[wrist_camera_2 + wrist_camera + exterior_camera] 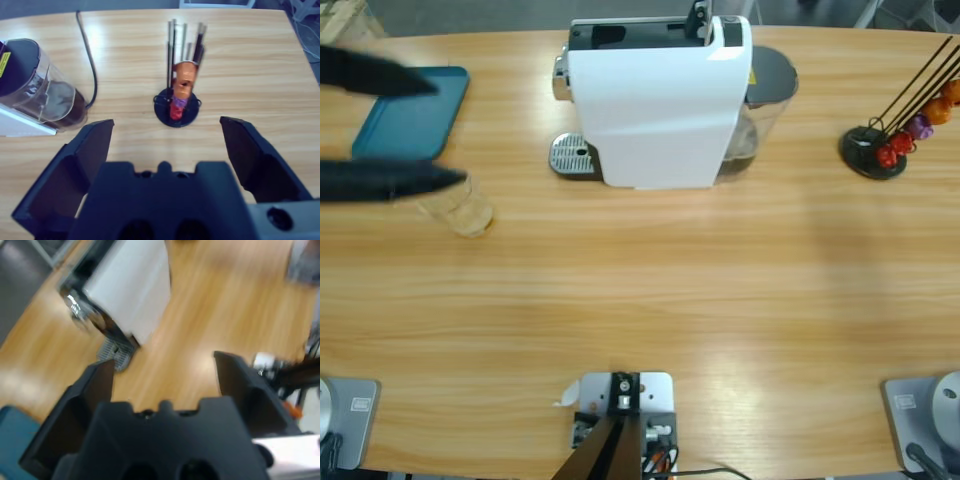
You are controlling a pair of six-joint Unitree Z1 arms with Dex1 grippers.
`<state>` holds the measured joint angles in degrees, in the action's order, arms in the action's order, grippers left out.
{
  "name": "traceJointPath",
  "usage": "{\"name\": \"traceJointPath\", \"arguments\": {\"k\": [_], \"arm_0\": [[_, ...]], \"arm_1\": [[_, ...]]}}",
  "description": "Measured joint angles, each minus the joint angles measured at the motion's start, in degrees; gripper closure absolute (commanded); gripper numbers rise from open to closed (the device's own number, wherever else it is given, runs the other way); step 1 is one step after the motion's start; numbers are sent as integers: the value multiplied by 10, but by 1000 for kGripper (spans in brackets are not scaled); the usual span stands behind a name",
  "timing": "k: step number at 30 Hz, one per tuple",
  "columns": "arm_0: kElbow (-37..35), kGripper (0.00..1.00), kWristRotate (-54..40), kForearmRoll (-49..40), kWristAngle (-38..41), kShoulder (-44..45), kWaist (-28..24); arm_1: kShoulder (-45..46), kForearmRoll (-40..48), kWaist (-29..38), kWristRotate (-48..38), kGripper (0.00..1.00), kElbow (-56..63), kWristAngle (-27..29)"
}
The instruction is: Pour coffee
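Coffee not visible; glass (468, 210) by tray (410, 112) looks empty. Left gripper (425, 130) released, beside glass. Right gripper (165, 145) released, facing capsule stand (176, 107). Pouring apparently not started.

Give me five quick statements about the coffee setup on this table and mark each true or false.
1. The glass sits under the coffee machine's spout. False: it stands apart, beside the blue tray.
2. The left tool is open and holds nothing. True.
3. The capsule rack holds coloured capsules. True.
4. The right tool is gripping the capsule rack. False: it is open, short of the rack.
5. The drip grate has a cup on it. False: it is bare.
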<state>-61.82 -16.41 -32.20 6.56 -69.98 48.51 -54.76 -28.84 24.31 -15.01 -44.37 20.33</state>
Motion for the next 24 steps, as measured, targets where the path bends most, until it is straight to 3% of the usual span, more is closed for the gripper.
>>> {"name": "traceJointPath", "arguments": {"k": [5, 7, 14, 17, 19, 21, 24], "arm_0": [[74, 82, -4, -22, -68, 75, 17], [88, 82, 7, -23, -74, 94, 18], [99, 85, 39, 7, -88, 98, 19], [99, 83, 43, 12, -91, 97, 19], [99, 83, 45, 14, -92, 97, 19], [98, 82, 46, 18, -92, 95, 19], [97, 83, 46, 26, -92, 84, 19]], "arm_1": [[-44, 136, -10, 9, 38, 76, 13], [-59, 174, -11, 9, 120, 98, 37], [-127, 336, -12, 8, 115, 177, 86], [-148, 391, -13, 8, 243, 201, 105], [-159, 416, -14, 8, 248, 211, 109], [-169, 432, -15, 8, 365, 216, 112], [-170, 449, -17, 8, 372, 217, 112]]}}
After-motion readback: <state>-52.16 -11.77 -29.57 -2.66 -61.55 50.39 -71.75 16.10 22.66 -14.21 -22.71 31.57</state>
